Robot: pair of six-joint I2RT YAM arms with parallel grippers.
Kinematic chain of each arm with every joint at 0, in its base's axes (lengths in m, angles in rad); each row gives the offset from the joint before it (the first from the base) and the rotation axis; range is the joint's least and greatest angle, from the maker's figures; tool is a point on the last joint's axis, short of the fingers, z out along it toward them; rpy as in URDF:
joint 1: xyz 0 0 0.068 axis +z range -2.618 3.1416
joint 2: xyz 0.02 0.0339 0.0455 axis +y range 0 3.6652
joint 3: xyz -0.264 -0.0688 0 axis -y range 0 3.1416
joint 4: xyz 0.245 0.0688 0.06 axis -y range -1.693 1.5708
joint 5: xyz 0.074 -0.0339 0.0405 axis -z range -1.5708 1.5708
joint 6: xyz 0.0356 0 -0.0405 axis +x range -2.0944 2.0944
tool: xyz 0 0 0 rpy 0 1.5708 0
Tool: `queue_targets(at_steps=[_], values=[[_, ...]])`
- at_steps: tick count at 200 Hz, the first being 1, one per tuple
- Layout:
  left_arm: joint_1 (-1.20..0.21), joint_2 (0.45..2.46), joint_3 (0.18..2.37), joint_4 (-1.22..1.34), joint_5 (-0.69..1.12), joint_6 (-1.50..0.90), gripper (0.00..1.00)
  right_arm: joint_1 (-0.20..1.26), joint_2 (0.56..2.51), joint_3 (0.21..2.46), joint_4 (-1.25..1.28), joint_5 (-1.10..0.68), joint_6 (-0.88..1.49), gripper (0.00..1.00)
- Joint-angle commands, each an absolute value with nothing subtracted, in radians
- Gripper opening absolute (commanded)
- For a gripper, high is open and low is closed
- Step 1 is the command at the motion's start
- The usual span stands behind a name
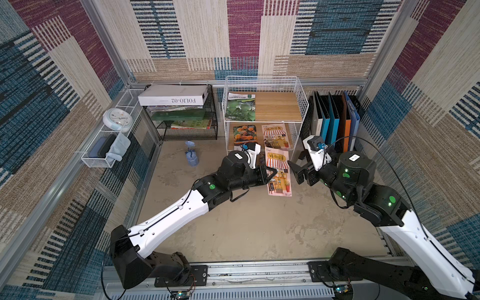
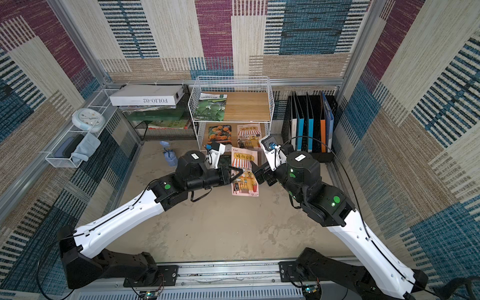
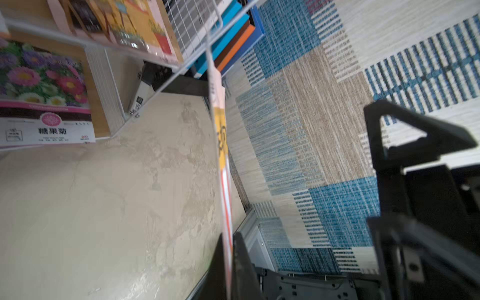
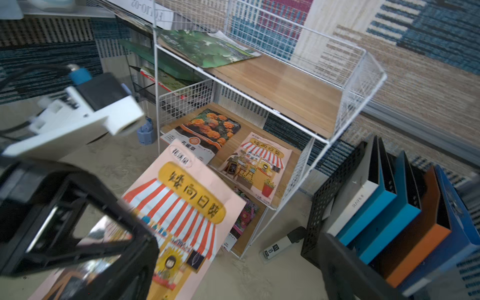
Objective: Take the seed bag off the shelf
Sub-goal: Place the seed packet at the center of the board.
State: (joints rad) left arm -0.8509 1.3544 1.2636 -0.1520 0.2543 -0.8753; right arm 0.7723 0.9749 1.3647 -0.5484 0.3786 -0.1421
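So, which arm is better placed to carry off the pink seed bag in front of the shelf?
Left: the left jaws are shut on the seed bag; the right jaws stand open beside it.

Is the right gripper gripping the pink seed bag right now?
No, the right gripper stands open beside the pink seed bag, which the left gripper alone pinches.

Bright, even light — blurred wrist views
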Motion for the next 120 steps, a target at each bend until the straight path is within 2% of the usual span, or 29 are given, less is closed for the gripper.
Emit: queue_targets(at_steps=[1, 45, 85, 120], values=[[-0.898, 1.332, 1.17, -0.042, 0.18, -0.886, 0.0, 0.773, 0.946, 1.329, -0.529, 0.591, 0.0, 0.99], [-1.004, 1.397, 0.997, 0.224, 0.15, -0.98, 0.0, 0.773, 0.854, 1.174, -0.536, 0.796, 0.133, 0.97], [-1.081, 1.59, 1.006, 0.435, 0.152, -1.03, 0.0, 0.774, 0.763, 1.014, -0.535, 0.852, 0.234, 0.97], [-1.141, 1.742, 1.045, 0.543, 0.079, -1.047, 0.0, 0.771, 0.69, 0.944, -0.568, 0.889, 0.313, 0.97]])
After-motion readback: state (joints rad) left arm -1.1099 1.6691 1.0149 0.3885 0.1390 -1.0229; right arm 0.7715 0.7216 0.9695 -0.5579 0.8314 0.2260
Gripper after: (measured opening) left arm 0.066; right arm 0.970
